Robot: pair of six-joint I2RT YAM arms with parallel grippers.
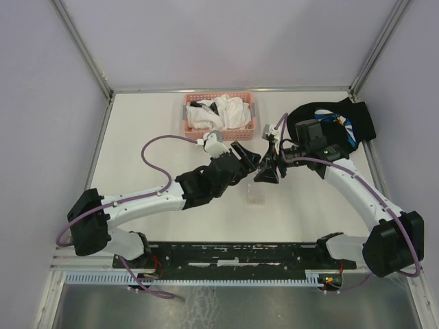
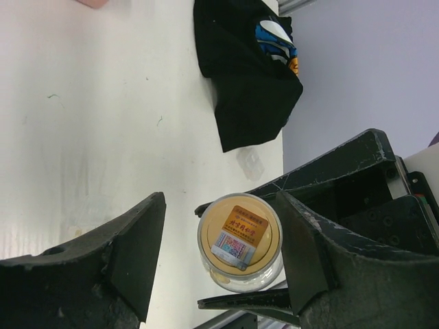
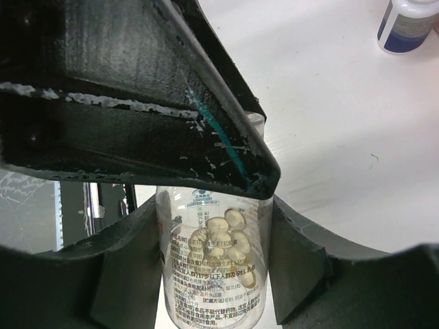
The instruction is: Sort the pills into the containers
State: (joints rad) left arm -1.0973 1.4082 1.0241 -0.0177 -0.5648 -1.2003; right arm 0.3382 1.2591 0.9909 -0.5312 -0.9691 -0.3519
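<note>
A clear pill bottle (image 3: 212, 274) with pale yellow pills and a gold sticker cap (image 2: 239, 238) is gripped by my right gripper (image 3: 214, 219), which is shut on its body. My left gripper (image 2: 221, 229) is open, its fingers (image 2: 134, 250) standing on either side of the cap, with a gap on the left side. In the top view both grippers meet at mid-table, the left (image 1: 248, 159) and the right (image 1: 269, 171). The small clear plastic container (image 1: 256, 195) lies on the table just in front of them.
A pink mesh basket (image 1: 192, 127) with white cloths stands at the back. A black cloth (image 1: 336, 120) lies at the back right, also in the left wrist view (image 2: 240, 82). A white bottle with a blue label (image 3: 405, 24) stands beyond the grippers.
</note>
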